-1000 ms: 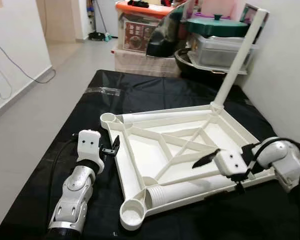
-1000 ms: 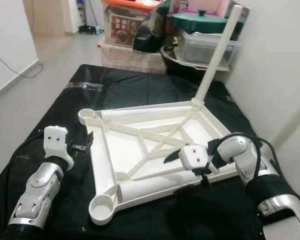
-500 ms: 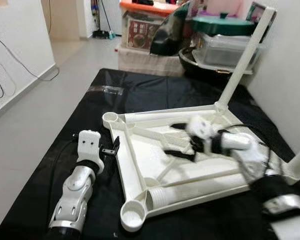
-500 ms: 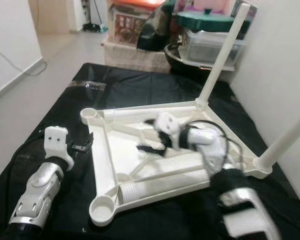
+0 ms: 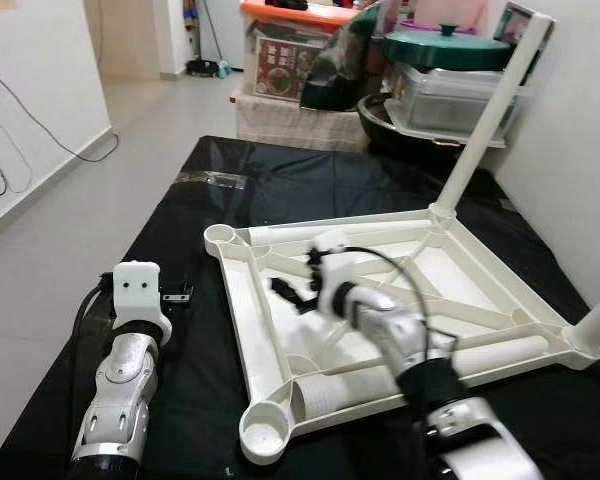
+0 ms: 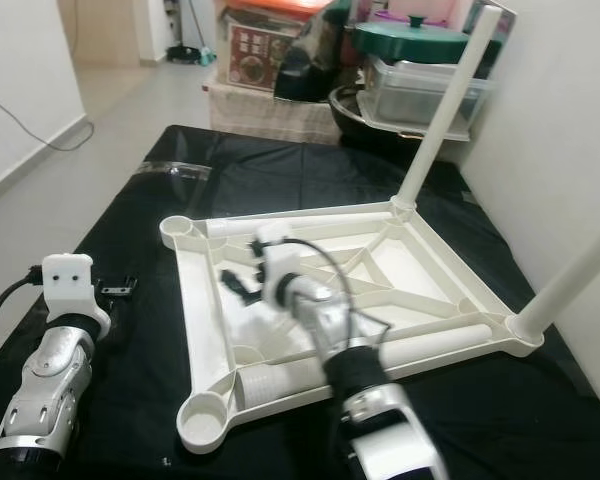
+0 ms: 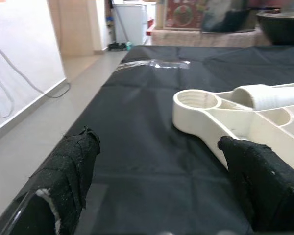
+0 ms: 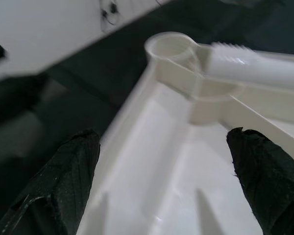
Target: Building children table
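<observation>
While blurred, right gripper (image 5: 285, 293) gapes empty over ribbed white plastic tabletop (image 5: 270, 340) | left gripper (image 5: 178, 297) – wide, empty.

even, bright indoor light, soft and diffuse; shadows weak. black sheet (image 5: 280, 190) shows mild sheen along its creases, brightest at the far end toward the hallway. white tabletop (image 6: 220, 330) close to overexposed, ribs still readable. right arm (image 5: 380, 325) smeared by motion blur, right gripper (image 5: 285, 293) indistinct. left arm (image 5: 120, 385) sharp. right wrist view blurred in the background, fingertips (image 8: 63, 183) fairly sharp. left wrist view crisp near, background hazy.
</observation>
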Robot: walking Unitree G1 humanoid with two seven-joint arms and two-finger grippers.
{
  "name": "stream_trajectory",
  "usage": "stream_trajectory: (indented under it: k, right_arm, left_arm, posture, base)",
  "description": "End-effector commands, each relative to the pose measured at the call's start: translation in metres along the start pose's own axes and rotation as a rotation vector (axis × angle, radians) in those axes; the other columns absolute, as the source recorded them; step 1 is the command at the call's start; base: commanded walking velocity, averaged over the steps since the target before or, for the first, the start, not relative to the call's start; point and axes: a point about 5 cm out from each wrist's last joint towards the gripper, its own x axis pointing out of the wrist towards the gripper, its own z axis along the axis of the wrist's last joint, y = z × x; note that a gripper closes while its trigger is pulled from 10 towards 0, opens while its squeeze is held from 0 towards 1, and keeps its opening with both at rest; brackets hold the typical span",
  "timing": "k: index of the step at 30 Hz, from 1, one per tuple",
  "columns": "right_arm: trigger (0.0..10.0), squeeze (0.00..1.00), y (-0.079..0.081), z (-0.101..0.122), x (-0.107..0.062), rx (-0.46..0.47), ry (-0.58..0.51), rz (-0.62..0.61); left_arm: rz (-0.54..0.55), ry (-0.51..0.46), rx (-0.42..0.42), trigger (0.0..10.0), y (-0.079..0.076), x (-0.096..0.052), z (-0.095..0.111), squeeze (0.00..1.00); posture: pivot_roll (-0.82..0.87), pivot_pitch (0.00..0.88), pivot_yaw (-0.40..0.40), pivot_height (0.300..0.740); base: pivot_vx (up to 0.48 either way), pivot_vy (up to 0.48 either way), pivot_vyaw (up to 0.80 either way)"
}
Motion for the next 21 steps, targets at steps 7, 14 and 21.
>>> stream_trajectory:
  k: [7, 14, 21]
  right_arm:
    - [10.0, 0.0, 0.024, -0.009, -0.001, -0.052, 0.062, 0.081]
    - [10.0, 0.0, 0.014, -0.025, 0.003, -0.207, 0.135, -0.047]
    - [10.0, 0.0, -0.005, -0.035, -0.003, -0.213, 0.199, -0.141]
  left_arm:
    - [0.018, 0.039, 0.005, 10.0, 0.001, -0.005, -0.008, 0.0]
    - [0.187, 0.036, 0.06, 10.0, 0.026, -0.008, -0.009, 0.0]
    - [0.399, 0.126, 0.125, 10.0, 0.073, -0.03, -0.025, 0.0]
  posture:
    - [0.09, 0.0, -0.132, 0.74]
    - [0.09, 0.0, -0.132, 0.74]
    - [0.11, 0.0, -0.139, 0.74]
  base:
    - [0.0, 0.0, 0.0]
    - [0.0, 0.0, 0.0]
    - [0.0, 0.0, 0.0]
